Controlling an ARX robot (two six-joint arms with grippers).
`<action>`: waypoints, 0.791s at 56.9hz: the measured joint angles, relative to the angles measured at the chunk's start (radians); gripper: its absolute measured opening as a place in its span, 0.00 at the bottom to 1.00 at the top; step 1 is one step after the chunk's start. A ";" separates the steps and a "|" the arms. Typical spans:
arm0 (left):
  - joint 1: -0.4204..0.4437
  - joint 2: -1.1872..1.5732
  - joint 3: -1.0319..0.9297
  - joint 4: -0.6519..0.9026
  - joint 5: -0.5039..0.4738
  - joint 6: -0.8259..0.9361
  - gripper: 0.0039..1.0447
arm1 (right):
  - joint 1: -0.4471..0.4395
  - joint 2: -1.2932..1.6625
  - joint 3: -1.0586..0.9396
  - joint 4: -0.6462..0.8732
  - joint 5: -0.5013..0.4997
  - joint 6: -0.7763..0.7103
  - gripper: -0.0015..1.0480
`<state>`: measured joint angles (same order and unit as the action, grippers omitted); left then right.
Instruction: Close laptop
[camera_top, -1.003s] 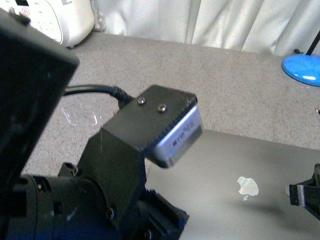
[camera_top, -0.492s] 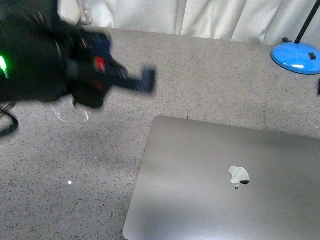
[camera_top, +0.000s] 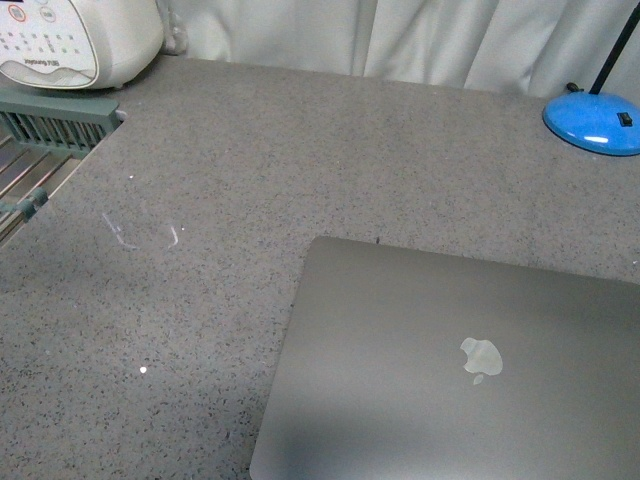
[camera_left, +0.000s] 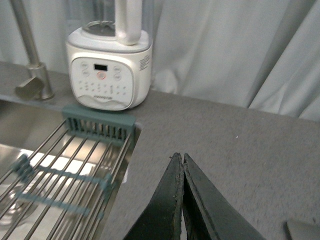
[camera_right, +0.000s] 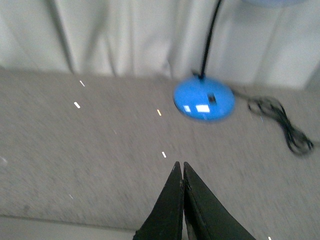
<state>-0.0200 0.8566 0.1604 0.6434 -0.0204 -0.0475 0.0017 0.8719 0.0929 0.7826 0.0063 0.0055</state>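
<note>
The space-grey laptop (camera_top: 450, 370) lies shut and flat on the speckled grey counter (camera_top: 330, 150), lid up, its silvery apple logo (camera_top: 481, 357) showing. Neither arm shows in the front view. In the left wrist view my left gripper (camera_left: 180, 159) is shut and empty above the counter, with a grey corner of the laptop (camera_left: 302, 229) at the frame's edge. In the right wrist view my right gripper (camera_right: 180, 166) is shut and empty above the counter; a pale strip along the frame's lower left may be the laptop's edge.
A white appliance (camera_top: 70, 40) stands at the back left, beside a sink rack (camera_top: 40, 150) with a grey-green rim. A blue lamp base (camera_top: 592, 120) sits at the back right, its black cable (camera_right: 280, 120) trailing. White curtains hang behind.
The left arm that filled the front view's left side has pulled out of view. The right gripper at the right edge is gone too. The laptop stays shut.
</note>
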 joint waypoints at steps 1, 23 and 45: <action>0.004 -0.026 -0.017 -0.008 0.002 0.004 0.04 | 0.000 -0.024 -0.027 -0.002 0.000 -0.001 0.01; 0.018 -0.341 -0.142 -0.130 0.020 0.037 0.04 | -0.001 -0.295 -0.087 -0.216 -0.005 -0.002 0.01; 0.018 -0.535 -0.142 -0.319 0.020 0.040 0.04 | -0.001 -0.511 -0.087 -0.420 -0.005 -0.002 0.01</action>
<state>-0.0025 0.3218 0.0185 0.3248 -0.0006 -0.0078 0.0010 0.3611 0.0059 0.3630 0.0017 0.0040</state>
